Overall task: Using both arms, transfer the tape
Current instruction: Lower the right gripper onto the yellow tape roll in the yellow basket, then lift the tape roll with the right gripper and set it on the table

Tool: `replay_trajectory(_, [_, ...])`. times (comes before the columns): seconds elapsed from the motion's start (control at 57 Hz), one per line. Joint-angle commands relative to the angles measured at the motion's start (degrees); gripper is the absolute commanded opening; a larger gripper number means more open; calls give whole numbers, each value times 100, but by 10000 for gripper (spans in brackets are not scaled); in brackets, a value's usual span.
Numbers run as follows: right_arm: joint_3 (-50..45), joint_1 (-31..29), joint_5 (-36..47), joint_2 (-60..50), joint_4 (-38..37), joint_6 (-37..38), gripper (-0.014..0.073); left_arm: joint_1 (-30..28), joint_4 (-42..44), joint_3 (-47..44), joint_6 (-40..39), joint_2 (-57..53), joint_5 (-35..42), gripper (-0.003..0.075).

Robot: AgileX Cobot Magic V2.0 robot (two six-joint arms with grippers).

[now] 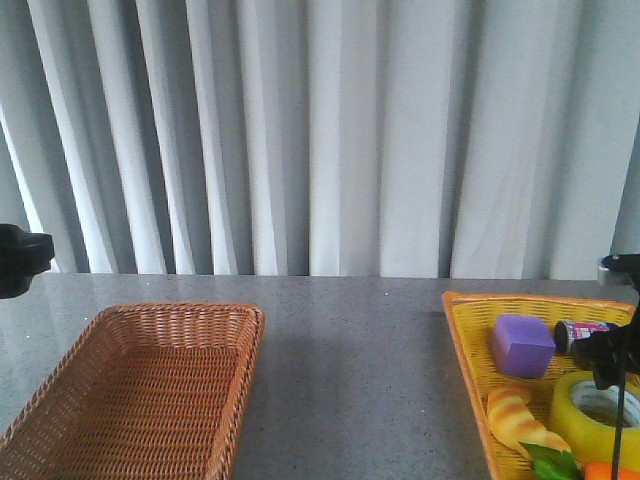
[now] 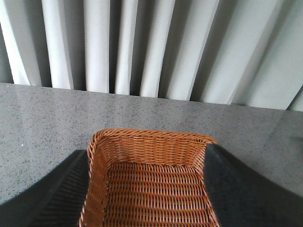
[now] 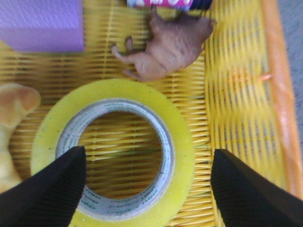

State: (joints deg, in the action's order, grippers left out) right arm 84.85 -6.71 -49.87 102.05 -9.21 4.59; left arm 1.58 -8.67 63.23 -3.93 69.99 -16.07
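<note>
The tape, a yellow translucent roll with a white printed core, lies flat in the yellow basket at the right. In the right wrist view the tape fills the middle. My right gripper is open above it: one finger is over the core's edge, the other outside the roll, so they straddle one wall. It also shows in the front view. My left gripper is open and empty above the brown wicker basket. The left arm shows only at the frame's left edge.
The yellow basket also holds a purple foam block, a small bottle, a toy bread and a brown toy animal. The brown wicker basket sits front left with nothing in it. Grey curtains hang behind the table.
</note>
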Motion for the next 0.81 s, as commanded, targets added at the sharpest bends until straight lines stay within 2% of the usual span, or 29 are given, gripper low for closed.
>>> replay_trajectory(0.0, [196, -38, 174, -138, -45, -64, 526, 41, -57, 191, 69, -66, 471, 504])
replay_trajectory(0.193, [196, -108, 275, 24, -22, -58, 510, 41, -62, 172, 69, -3, 462, 504])
replay_trajectory(0.368, [196, -418, 296, 128, 150, -93, 479, 41, -62, 172, 69, -3, 469, 504])
replay_trajectory(0.649, [196, -496, 316, 283, 382, -565, 426, 41, -62, 172, 69, -3, 488, 504])
replay_trajectory(0.789, [196, -496, 304, 393, 396, -565, 364, 41, -62, 172, 69, -3, 468, 504])
